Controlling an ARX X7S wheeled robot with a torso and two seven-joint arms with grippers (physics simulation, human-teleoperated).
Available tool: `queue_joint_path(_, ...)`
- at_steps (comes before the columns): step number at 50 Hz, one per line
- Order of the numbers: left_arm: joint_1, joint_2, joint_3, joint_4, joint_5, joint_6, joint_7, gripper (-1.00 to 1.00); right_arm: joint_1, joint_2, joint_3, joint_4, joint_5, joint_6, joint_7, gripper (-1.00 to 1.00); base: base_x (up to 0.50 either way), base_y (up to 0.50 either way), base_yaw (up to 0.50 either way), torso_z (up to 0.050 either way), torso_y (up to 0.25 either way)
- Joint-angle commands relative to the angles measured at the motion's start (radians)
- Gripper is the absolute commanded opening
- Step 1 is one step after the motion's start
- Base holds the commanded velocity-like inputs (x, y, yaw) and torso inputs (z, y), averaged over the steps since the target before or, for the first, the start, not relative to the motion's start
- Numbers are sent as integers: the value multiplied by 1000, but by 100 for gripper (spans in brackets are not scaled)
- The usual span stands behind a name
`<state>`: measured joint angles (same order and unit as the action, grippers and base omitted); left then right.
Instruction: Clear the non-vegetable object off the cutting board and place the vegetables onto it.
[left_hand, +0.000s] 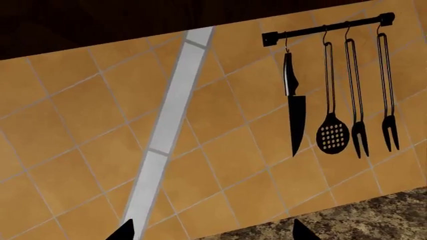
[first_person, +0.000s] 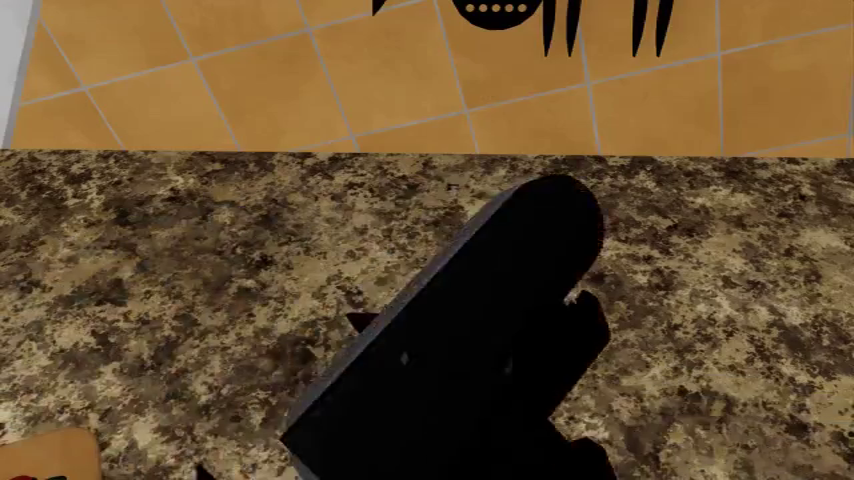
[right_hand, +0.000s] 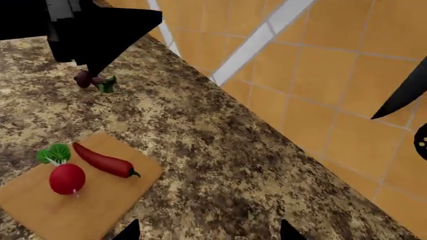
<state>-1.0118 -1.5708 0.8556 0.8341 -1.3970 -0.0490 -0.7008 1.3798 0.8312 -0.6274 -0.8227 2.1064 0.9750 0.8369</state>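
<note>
In the right wrist view the tan cutting board lies on the granite counter. A round red radish with green leaves and a slim red chili lie on it. The dark purple beet sits on the counter beyond the board, partly hidden under a black arm. My right gripper is open and empty, above bare counter beside the board. My left gripper is open and empty, facing the tiled wall. A corner of the board shows in the head view. No non-vegetable object is in view on the board.
A black rail on the orange tiled wall holds a knife, a slotted spoon and two forks. A black arm crosses the middle of the head view over the granite counter.
</note>
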Motion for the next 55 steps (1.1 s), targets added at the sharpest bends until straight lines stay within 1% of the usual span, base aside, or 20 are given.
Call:
queue_joint_path(1,0,0,-39,21,6,-11,22,100,-17,155,116,-81,62,-57,6,100,59,0,0,0,0)
queue_joint_path(9,-1,0,-45,29,8,-15,13,100,-15,254,195,-127,125,-124,26,100,59,0,0,0,0)
queue_joint_path(11,-14,0,-59,57,83,-123,-26,100,-18,266,205,-133,131,-132,26,100,60,0,0,0,0)
queue_joint_path(13,-15,0,-62,55,41,-81,-13,100,-28,273,214,-135,127,-138,24,100,60,0,0,0,0)
queue_joint_path(23,-17,0,-68,70,33,-76,-21,100,63,350,267,-177,244,-197,94,100,60,0,-3,0,0)
queue_joint_path(29,-36,0,-91,127,-3,-107,-61,100,-56,425,402,-223,190,-279,195,100,61,0,-3,0,0)
queue_joint_path(34,-91,0,-150,190,-86,-155,-91,100,-114,404,578,-223,234,-233,306,100,61,0,0,0,0)
queue_joint_path(36,-98,0,-159,212,-101,-159,-97,100,-150,349,641,-223,258,-187,355,100,61,0,-9,0,0)
queue_joint_path(40,-135,0,-198,213,-164,-190,-77,100,-181,295,713,-222,306,-139,417,100,61,0,-9,0,0)
queue_joint_path(41,-160,0,-224,213,-205,-235,-64,100,-175,299,734,-222,338,-136,436,100,62,0,0,0,0)
queue_joint_path(42,-10,150,-374,213,-355,-385,-118,100,-169,297,742,-222,355,-128,449,100,61,0,0,0,0)
queue_joint_path(43,140,300,-524,213,-205,-535,32,100,-161,301,756,-220,369,-128,460,100,60,0,-17,0,0)
queue_joint_path(44,290,382,-674,213,-218,-625,182,100,-147,310,770,-218,376,-130,472,100,62,0,0,0,0)
queue_joint_path(45,440,386,-824,213,-368,-775,153,100,-134,314,772,-215,386,-137,479,100,60,0,0,0,0)
queue_joint_path(46,590,431,-974,213,-518,-925,66,100,-113,318,769,-214,390,-141,485,100,59,0,0,0,0)
queue_joint_path(47,682,454,-1124,213,-668,-1041,2,100,-100,322,760,-213,397,-143,490,100,59,0,0,0,0)
queue_joint_path(48,634,461,-1274,212,-811,-1068,-40,100,-72,333,749,-211,410,-150,495,100,59,0,0,0,0)
queue_joint_path(52,597,438,-1874,207,-900,-1073,-101,100,15,377,712,-211,464,-165,512,100,60,0,0,0,0)
queue_joint_path(53,592,433,-1947,207,-912,-1074,-108,100,24,383,710,-210,472,-166,514,100,59,0,0,0,0)
queue_joint_path(55,589,419,-1974,200,-948,-1072,-130,100,64,408,700,-199,487,-165,518,100,59,0,0,0,0)
